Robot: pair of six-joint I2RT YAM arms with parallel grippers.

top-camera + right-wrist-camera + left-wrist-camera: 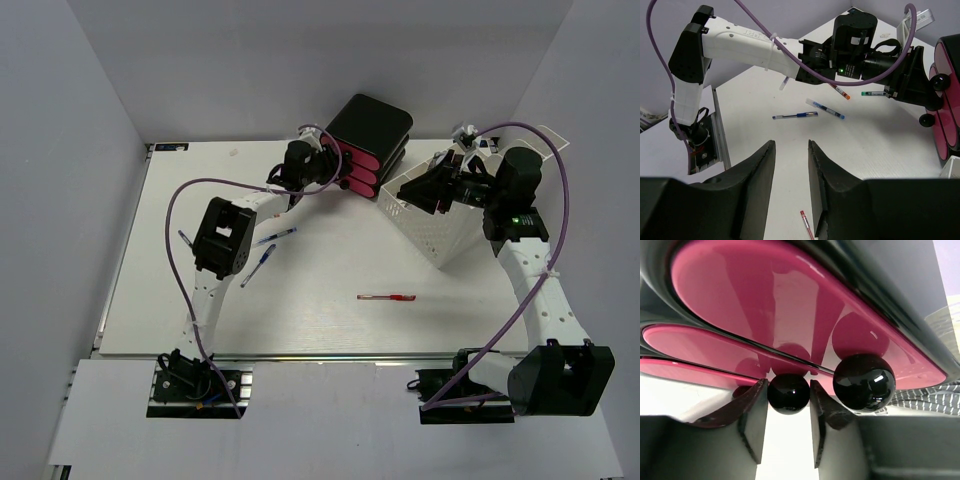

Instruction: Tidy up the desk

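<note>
I read the tabletop [340, 255] as the white rectangle filling the middle of the top view. Its silver rail [330, 357] runs along the near edge, just ahead of the arm bases. At the middle of the far edge stands a black drawer unit [375, 128] with pink drawer fronts turned toward the left arm. The left gripper [787, 386] is positioned at those fronts. In the left wrist view its two fingers [752, 415] sit against either side of a black ball knob [788, 396], so I log this gripper as closed on that knob. A second knob [864, 381], larger in that view, sits free just beside the finger on the right of the picture. Toward the far right corner is a white perforated tray [440, 235], just beside the drawer unit. In the top view the right gripper [791, 146] hangs over the far part of the tray. Its wrist view shows the fingers a narrow gap apart with nothing between them, the tabletop with a red pen on it beyond. Two blue pens [275, 237] lie left of centre, near the left arm's elbow. They are well apart from a red pen [386, 297], which lies right of centre toward the near edge.
</note>
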